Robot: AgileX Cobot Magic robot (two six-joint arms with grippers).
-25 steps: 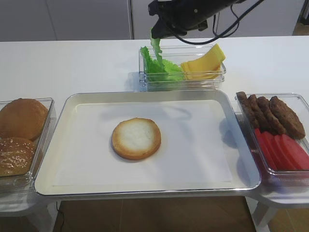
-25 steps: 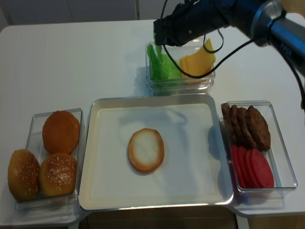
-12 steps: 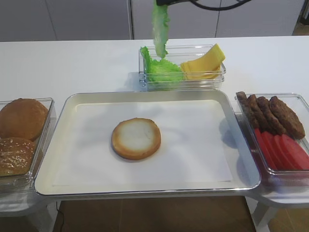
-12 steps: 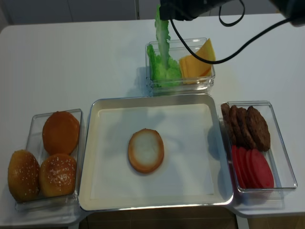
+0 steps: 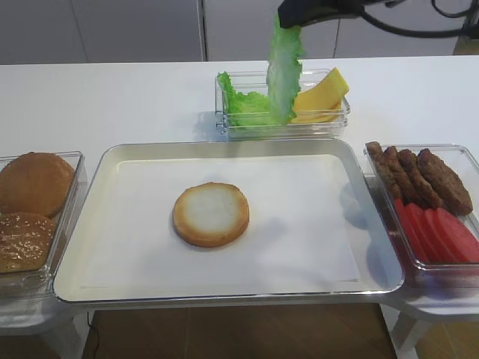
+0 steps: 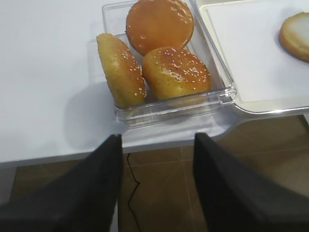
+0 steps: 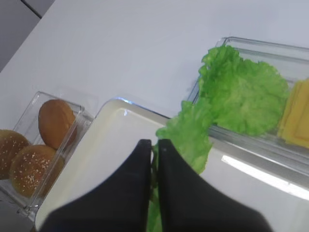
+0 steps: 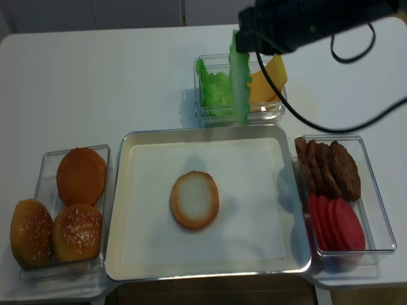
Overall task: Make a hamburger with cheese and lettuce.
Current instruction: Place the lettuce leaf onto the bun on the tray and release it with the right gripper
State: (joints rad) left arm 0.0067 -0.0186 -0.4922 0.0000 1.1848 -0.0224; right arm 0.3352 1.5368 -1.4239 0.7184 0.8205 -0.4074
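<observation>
Right end effector [image 7: 154, 145] pinches the lettuce [image 5: 284, 71], dangling below it; the bottom bun waits near the centre of the tray. Best centre over it, lower, then release flat.

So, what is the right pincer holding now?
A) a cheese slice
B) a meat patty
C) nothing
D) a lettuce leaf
D: the right pincer is shut on a lettuce leaf, which hangs in the air in front of the clear box of lettuce and cheese.

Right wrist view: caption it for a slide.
Right gripper shut on a lettuce leaf above the tray.
</observation>
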